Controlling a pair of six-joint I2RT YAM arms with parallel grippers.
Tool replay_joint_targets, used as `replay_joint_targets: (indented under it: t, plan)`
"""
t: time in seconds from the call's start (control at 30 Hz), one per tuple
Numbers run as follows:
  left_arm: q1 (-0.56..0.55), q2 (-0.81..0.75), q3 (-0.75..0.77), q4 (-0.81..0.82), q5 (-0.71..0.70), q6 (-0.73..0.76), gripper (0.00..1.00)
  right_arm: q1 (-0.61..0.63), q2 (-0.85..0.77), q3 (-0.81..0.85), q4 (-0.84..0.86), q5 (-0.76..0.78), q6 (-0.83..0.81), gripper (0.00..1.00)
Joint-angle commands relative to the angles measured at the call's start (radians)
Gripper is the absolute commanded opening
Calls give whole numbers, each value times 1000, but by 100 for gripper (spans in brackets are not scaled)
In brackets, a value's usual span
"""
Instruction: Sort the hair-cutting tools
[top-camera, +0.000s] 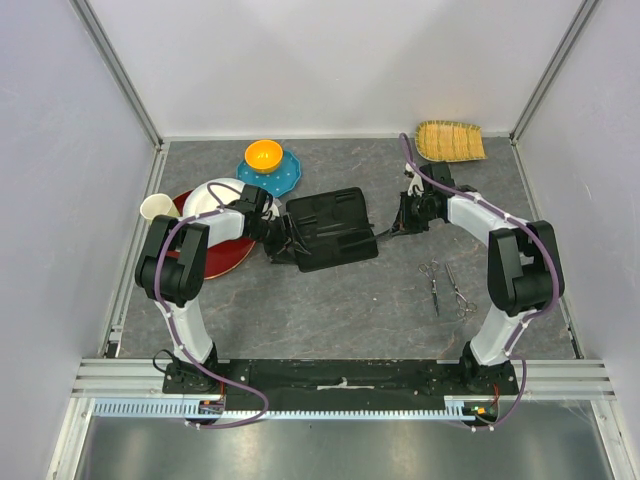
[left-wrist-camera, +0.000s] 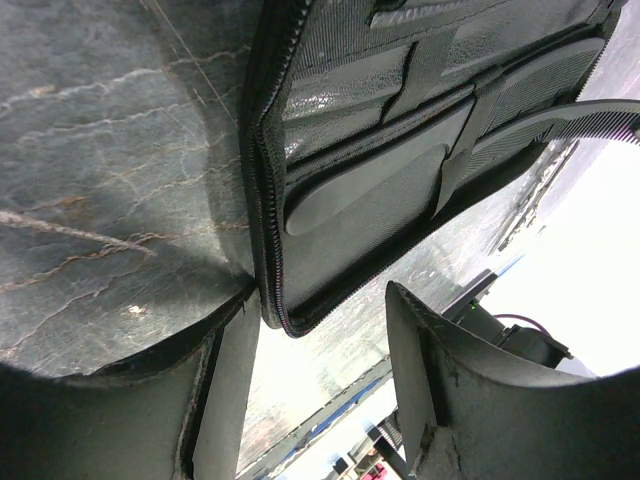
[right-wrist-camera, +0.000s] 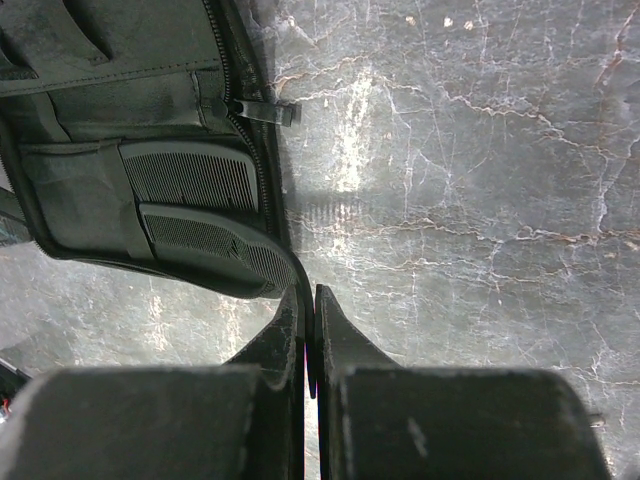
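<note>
The black zip case (top-camera: 330, 230) lies open in the middle of the table. My right gripper (right-wrist-camera: 312, 290) is shut on the thin handle of a black comb (right-wrist-camera: 215, 248), whose toothed end lies over the case's right edge. A second black comb (right-wrist-camera: 195, 175) is tucked in a pocket of the case beside it. Two silver scissors (top-camera: 432, 281) (top-camera: 459, 290) lie side by side on the table in front of the right arm. My left gripper (left-wrist-camera: 318, 300) is open at the case's left edge, with the zip corner (left-wrist-camera: 272, 300) between its fingers, close to the left one.
A red plate (top-camera: 215, 252) and a white bowl (top-camera: 212, 195) sit at the left, with a cream cup (top-camera: 153, 207) beside them. A blue plate (top-camera: 285, 175) holding an orange bowl (top-camera: 264, 154) stands behind. A woven basket (top-camera: 450, 140) is at the back right.
</note>
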Motion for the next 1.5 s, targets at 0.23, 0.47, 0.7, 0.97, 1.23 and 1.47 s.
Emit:
replay_joint_targets:
  t: [0.23, 0.47, 0.7, 0.97, 1.23, 1.47]
  plan:
    - [-22, 36, 21, 23, -33, 6, 60, 65, 31, -27, 41, 33, -19, 0]
    - [-27, 47, 13, 41, -9, -3, 60, 94, 57, -38, 122, -63, 53, 0]
    - [-34, 56, 3, 64, 0, -19, 61, 166, 135, -35, 214, -124, 145, 0]
    - [-37, 54, 9, 41, -36, -22, 61, 188, 172, -12, 211, -58, 203, 3]
    - [-36, 28, 18, 6, -92, -9, 61, 156, 106, 16, 61, 155, 182, 77]
    - [-36, -16, 64, -56, -128, 15, 62, 111, 16, 59, -59, 319, 149, 79]
